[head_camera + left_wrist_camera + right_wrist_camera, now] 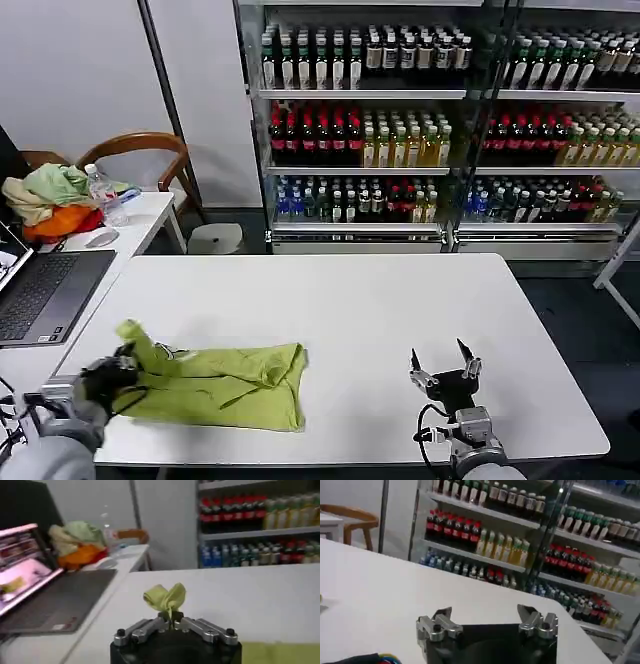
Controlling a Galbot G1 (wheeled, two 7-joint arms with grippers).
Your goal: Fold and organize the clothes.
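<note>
The white table [400,330] carried the work, and on its near left part lay the lime-green T-shirt [225,385], the only garment on it. The shirt looked partly folded: its body was doubled into a rough, rumpled rectangle with uneven edges, not yet a neat flat packet. One end of it stood up in a bunch at the left edge, pinched in the left gripper [118,368], whose jaws were clamped together on that tuft of cloth, as the left wrist view showed plainly. So a fold was judged to be in hand rather than finished: the lifted end was not yet laid across the body, the wrinkles were not smoothed, and the shirt was not yet set in a tidy place. The right gripper [444,368] hovered above the table's near right part, well apart from the shirt, jaws spread and holding nothing.
</note>
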